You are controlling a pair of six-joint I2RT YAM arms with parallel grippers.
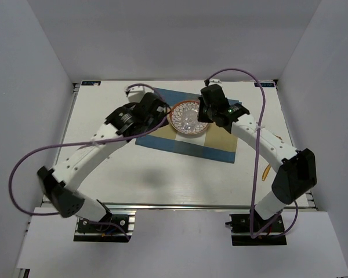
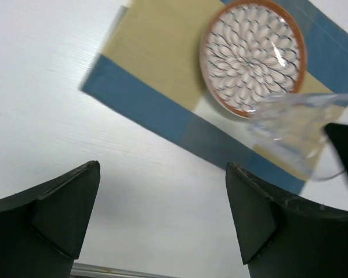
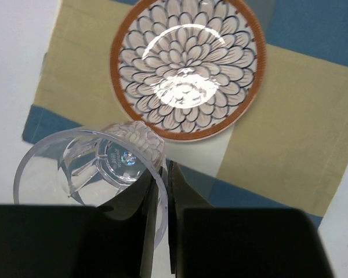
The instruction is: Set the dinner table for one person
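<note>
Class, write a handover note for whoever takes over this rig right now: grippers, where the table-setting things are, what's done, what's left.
Left gripper: open, empty, above the dinner table.
Right gripper: shut on the wall of the clear glass, beside the plate.
Done: plate sits on the placemat.
Left: set the glass down upright by the plate; no cutlery on the placemat yet.

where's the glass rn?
Right wrist view, lower left: the clear glass is pinched by its rim in the right gripper, beside the patterned plate, over the edge of the placemat.
</note>
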